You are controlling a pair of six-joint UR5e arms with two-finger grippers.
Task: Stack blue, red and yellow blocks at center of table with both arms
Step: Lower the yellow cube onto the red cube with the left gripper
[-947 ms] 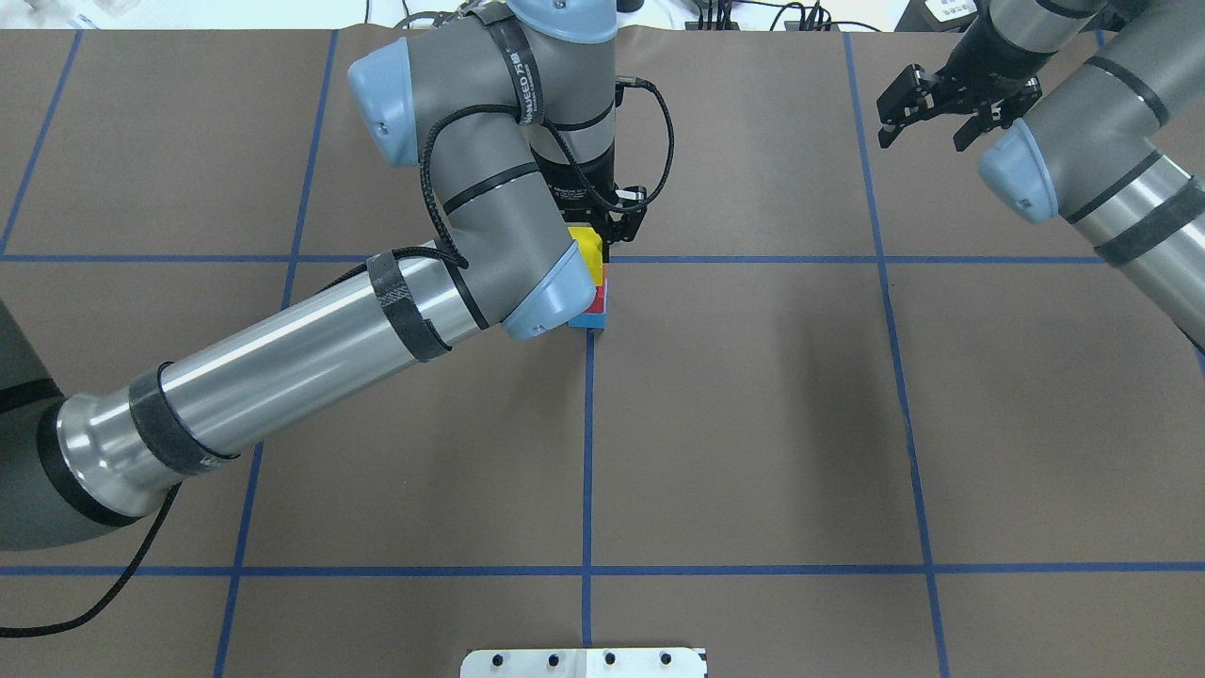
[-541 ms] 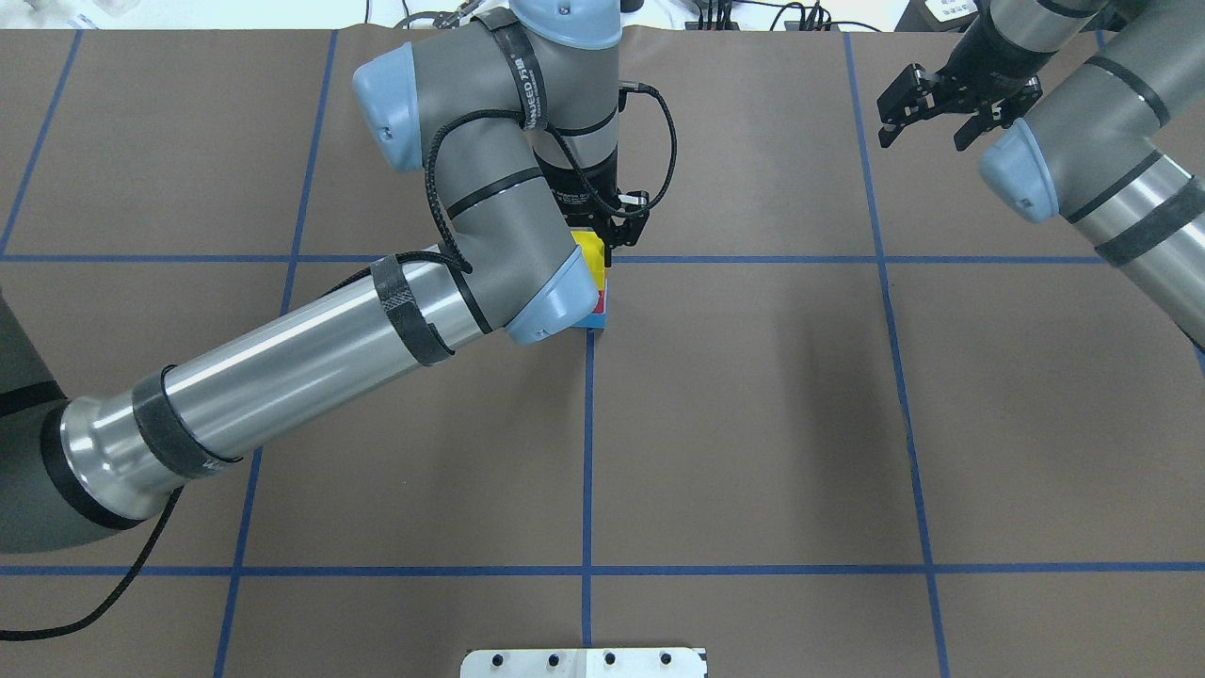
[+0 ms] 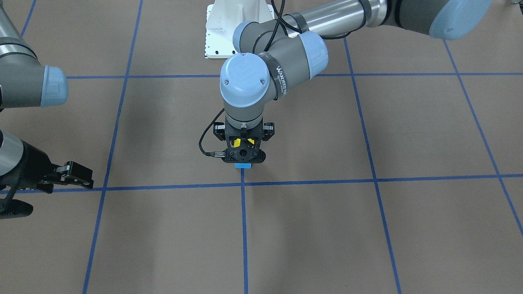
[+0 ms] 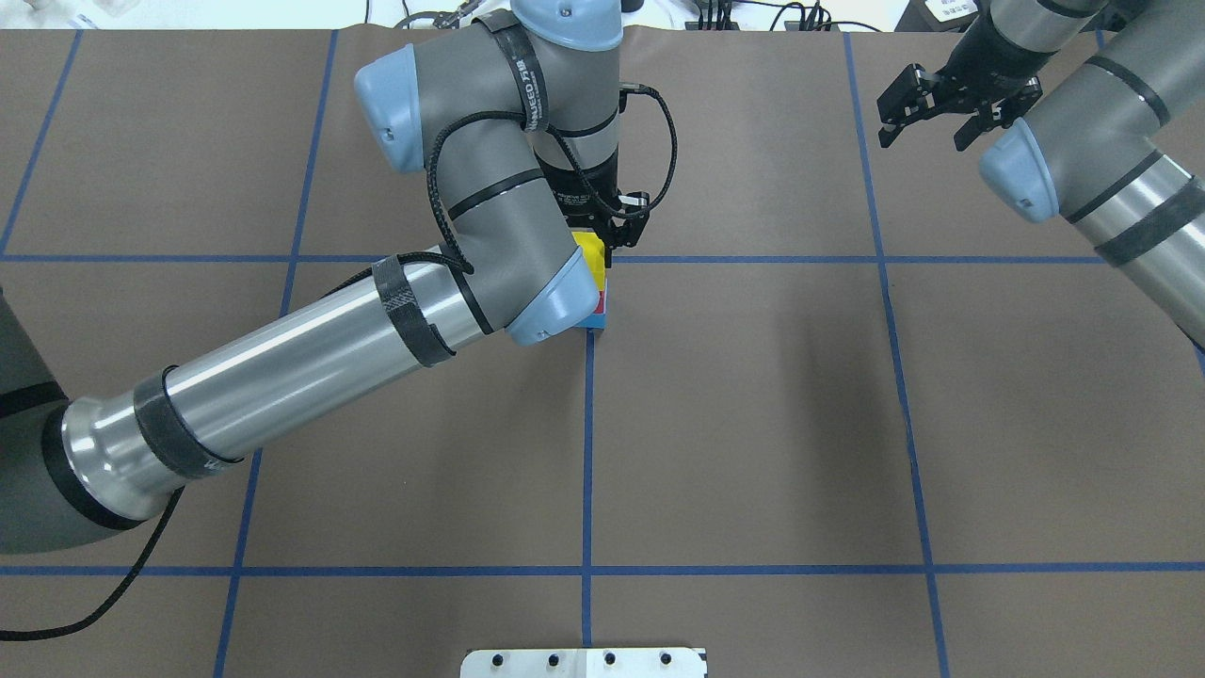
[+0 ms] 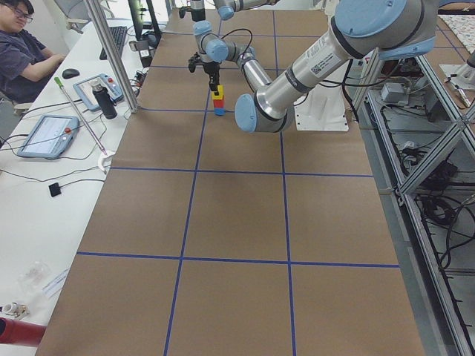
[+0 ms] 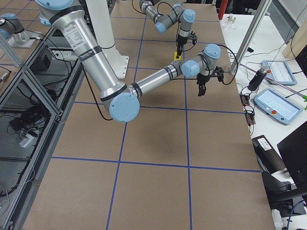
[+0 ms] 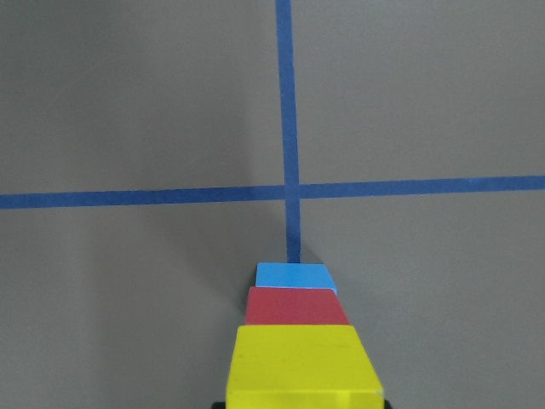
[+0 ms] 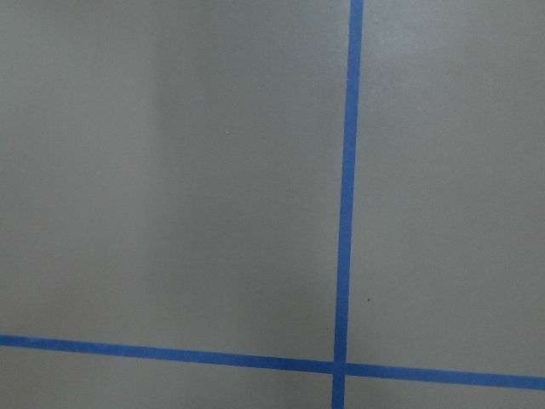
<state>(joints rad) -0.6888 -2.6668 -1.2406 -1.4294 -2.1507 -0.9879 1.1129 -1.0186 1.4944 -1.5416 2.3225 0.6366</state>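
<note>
Left claw (image 3: 244, 160) over stack (image 7: 294, 341) (wrist: three-high)

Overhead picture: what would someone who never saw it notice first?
The little tower beside the middle tape crossing: blue block below, red block next, yellow block on top. The big left arm bends over it, jaws holding the yellow block. The right gripper hangs open, far off by the table's back edge.

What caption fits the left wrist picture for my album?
Three-block tower: yellow block on red block on blue block, right by the tape cross.
</note>
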